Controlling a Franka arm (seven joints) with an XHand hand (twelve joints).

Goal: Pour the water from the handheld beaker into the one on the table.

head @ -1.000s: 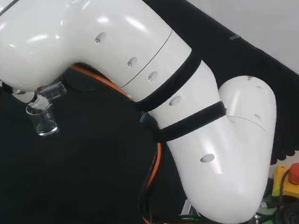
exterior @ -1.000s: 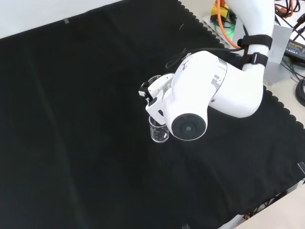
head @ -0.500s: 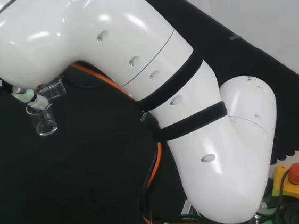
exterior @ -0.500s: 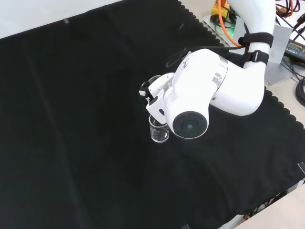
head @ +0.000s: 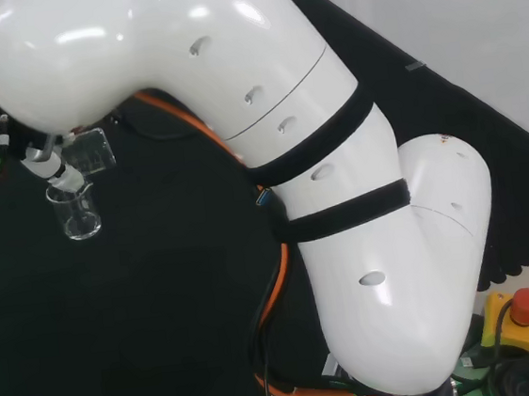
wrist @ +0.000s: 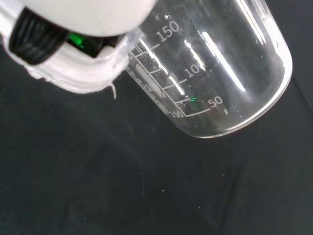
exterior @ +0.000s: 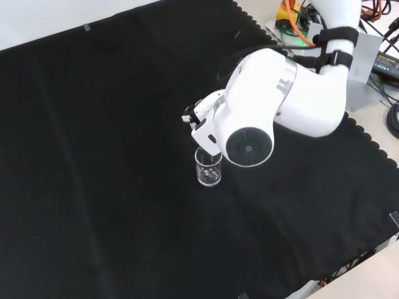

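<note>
The hand (exterior: pixel 204 128) gripped a clear handheld beaker (wrist: pixel 215 73), fingers curled round it. The table beaker (exterior: pixel 208 167) stood upright on the table (exterior: pixel 93 187) just below the hand. The pour looked in hand or ending; next, likely righting the held beaker.
</note>
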